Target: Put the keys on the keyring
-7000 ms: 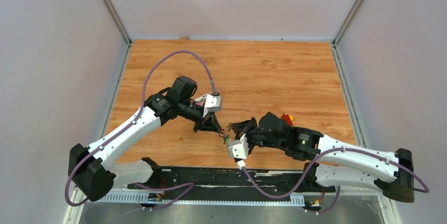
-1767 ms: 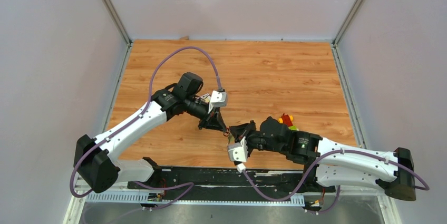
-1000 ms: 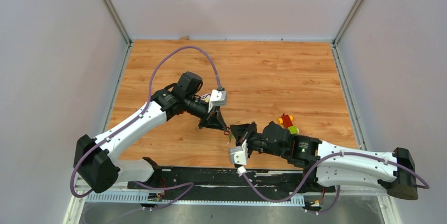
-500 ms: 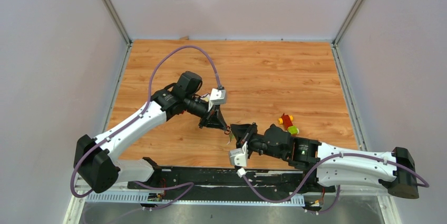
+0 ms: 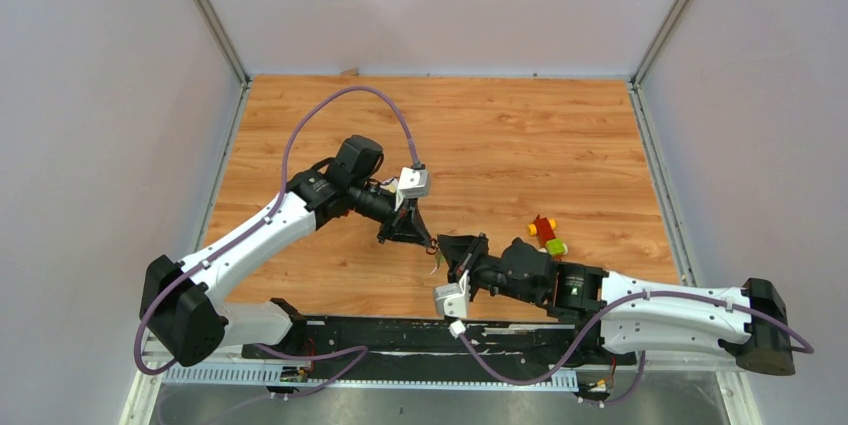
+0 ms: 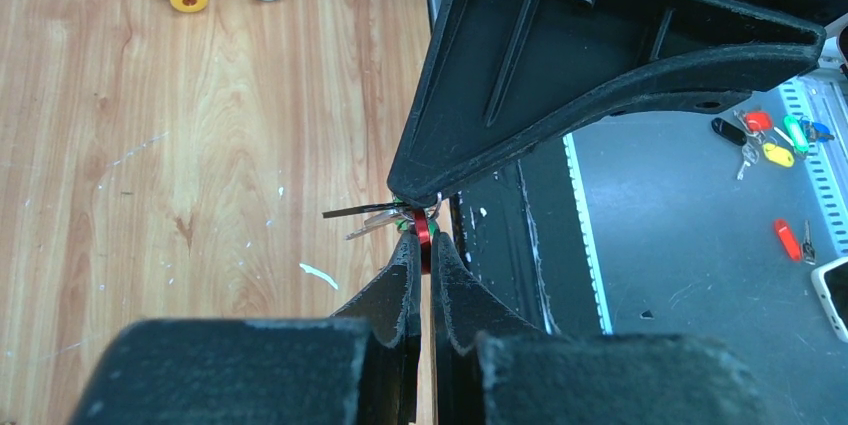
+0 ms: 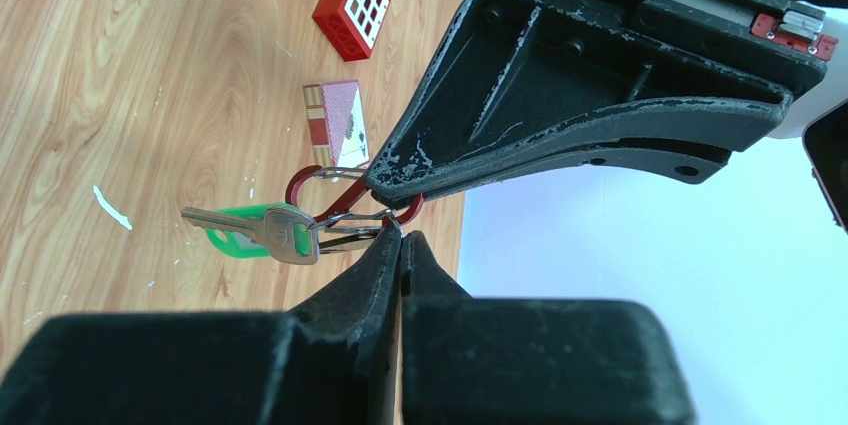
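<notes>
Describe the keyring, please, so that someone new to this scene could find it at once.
Over the table, find where the left gripper and right gripper meet tip to tip. The keyring is the thin red wire loop pinched in the left one, a green-tagged key beside it. Unlike the red box, it is an open loop.

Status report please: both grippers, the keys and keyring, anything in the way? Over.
Left gripper shut on keyring. Right gripper shut on keys, tip to tip. Green-tagged key hangs beside keyring; threaded or not, unclear. Toy blocks well aside.
</notes>
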